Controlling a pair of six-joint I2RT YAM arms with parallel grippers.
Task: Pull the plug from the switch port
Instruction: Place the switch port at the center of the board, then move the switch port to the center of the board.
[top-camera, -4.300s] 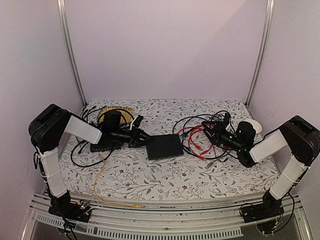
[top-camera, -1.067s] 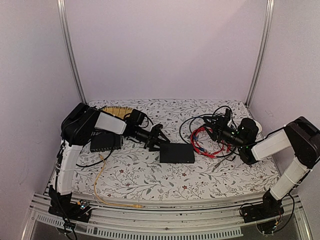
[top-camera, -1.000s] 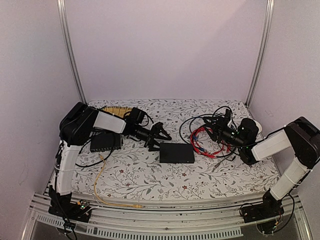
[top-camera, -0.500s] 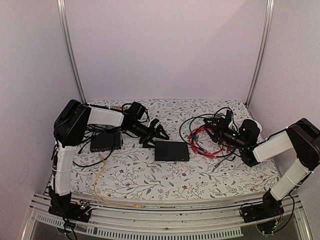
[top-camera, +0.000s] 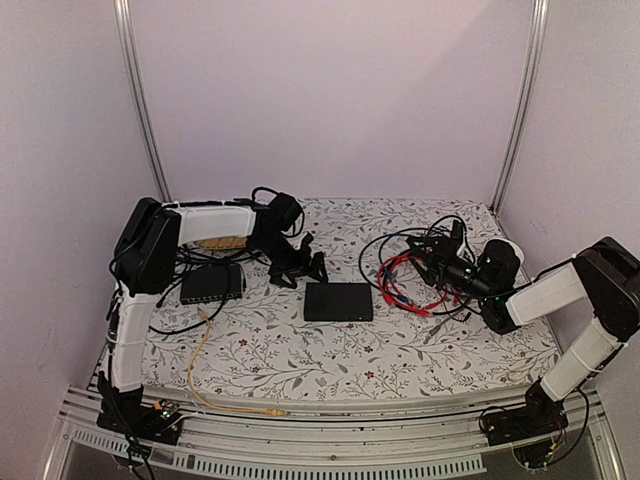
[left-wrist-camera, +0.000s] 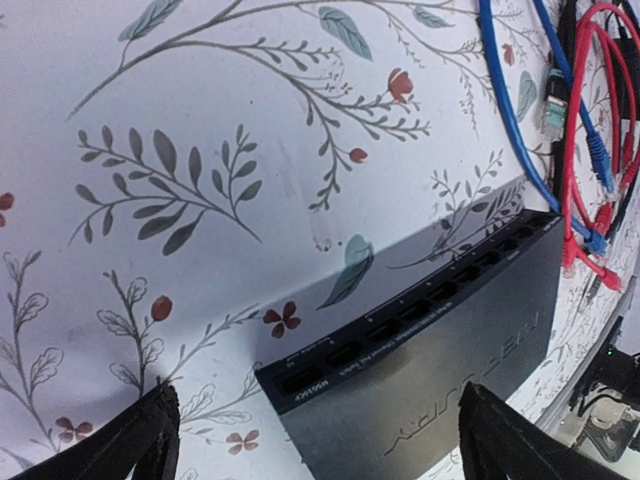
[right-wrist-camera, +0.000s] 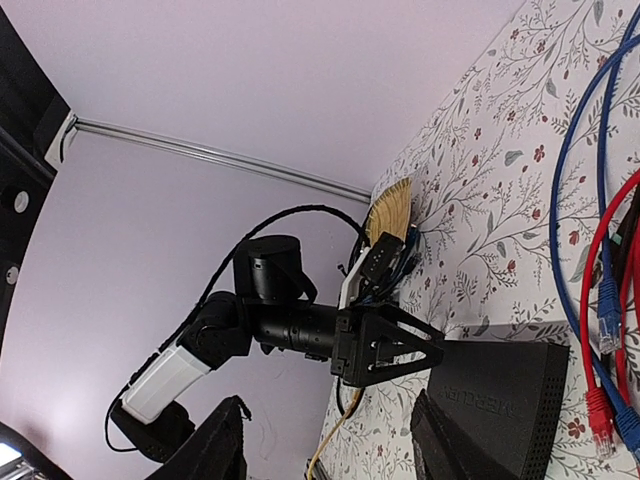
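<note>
The flat black switch (top-camera: 338, 301) lies mid-table. Its row of ports (left-wrist-camera: 400, 320) faces my left wrist camera, and every socket seen there is empty. My left gripper (top-camera: 303, 268) hovers just left of the switch's back corner, open with nothing between its fingertips (left-wrist-camera: 150, 440). My right gripper (top-camera: 428, 262) sits over the tangle of red cables (top-camera: 400, 285) to the right of the switch, jaws apart and holding nothing. Loose red plugs (left-wrist-camera: 585, 265) and blue plugs (right-wrist-camera: 610, 310) lie on the cloth beside the switch (right-wrist-camera: 500, 390). I cannot tell which plug is the task's.
A dark grey box (top-camera: 212, 284) sits at the left with a yellow cable (top-camera: 200, 370) trailing to the near edge. A woven tan piece (top-camera: 225, 240) and black wires lie behind it. A white object (top-camera: 510, 250) sits behind the right arm.
My left gripper has opened wide and come down beside the switch. The switch has slid slightly left. The right arm has barely moved.
</note>
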